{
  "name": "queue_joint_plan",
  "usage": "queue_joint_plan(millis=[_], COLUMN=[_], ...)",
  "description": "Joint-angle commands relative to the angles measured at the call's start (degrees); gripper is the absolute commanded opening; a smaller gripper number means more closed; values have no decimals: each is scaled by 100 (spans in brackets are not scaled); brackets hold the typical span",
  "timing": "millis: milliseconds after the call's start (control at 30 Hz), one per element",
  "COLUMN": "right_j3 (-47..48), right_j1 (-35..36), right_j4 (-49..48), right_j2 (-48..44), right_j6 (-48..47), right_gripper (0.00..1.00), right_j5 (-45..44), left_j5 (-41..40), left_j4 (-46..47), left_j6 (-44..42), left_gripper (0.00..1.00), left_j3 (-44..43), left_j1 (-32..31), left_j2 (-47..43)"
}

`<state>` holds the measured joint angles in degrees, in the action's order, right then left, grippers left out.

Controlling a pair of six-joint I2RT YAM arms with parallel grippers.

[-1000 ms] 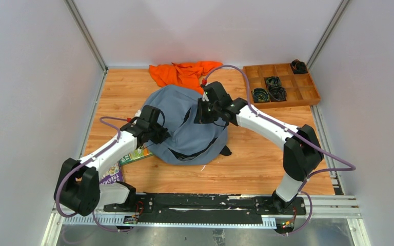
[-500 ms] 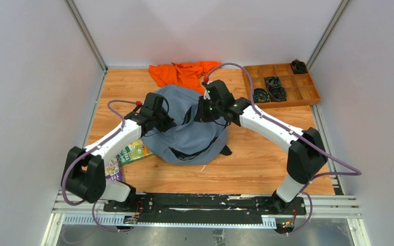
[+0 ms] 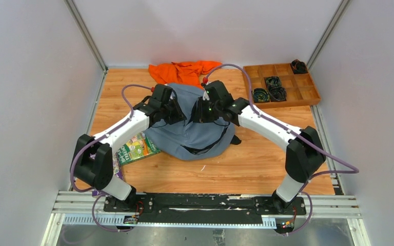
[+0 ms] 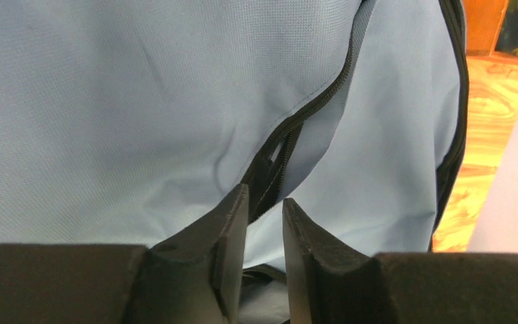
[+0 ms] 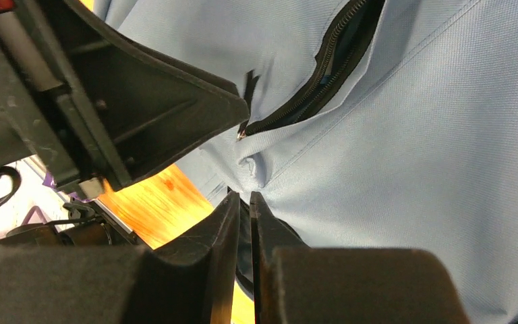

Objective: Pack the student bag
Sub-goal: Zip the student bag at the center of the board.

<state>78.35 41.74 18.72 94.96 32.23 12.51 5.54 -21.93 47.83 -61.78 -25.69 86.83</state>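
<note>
The student bag [image 3: 197, 133], grey-blue with dark zippers, lies in the middle of the table. My left gripper [image 3: 178, 117] is at its upper left. In the left wrist view the left gripper [image 4: 265, 197] has its jaws a narrow gap apart with nothing between them, just short of the partly open zipper [image 4: 317, 104] on the bag [image 4: 108, 101]. My right gripper [image 3: 199, 111] is at the bag's top. In the right wrist view the right gripper [image 5: 243, 196] is shut on a dark edge of the bag [image 5: 411, 169], below a zipper opening [image 5: 324, 67].
A green book [image 3: 136, 148] lies at the bag's left, with a purple book [image 3: 114, 168] partly under my left arm. An orange cloth [image 3: 184, 72] lies behind the bag. A wooden compartment tray [image 3: 315, 97] with dark coiled items stands at the back right. Walls close in three sides.
My left arm has swung from the bag's left up to its top left, uncovering the green book. The bag has shifted a little to the right and up.
</note>
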Motion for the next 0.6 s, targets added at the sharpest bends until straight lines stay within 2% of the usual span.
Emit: queue_joint_plan(millis=[0,233,400,567], right_j3=[169,668,1232,2067], right_j1=[-52,-52,-41,-36], right_j4=[-97,51,452,1072], right_j2=[247,661,1031,1727], right_j6=[90,-21,-295,-436], right_gripper=[16,23,30,31], right_j5=[87,230,203,201], left_j5=[-389,-504,-50,598], left_j4=[-159,-447,-493,-143], left_j6=[-420,-672,-956,-1059], left_gripper=[38,40,39,39], left_j3=[-165,-250,-31,530], left_j1=[-8,231,561,609], left_j2=[-268,-498,-827,-1218])
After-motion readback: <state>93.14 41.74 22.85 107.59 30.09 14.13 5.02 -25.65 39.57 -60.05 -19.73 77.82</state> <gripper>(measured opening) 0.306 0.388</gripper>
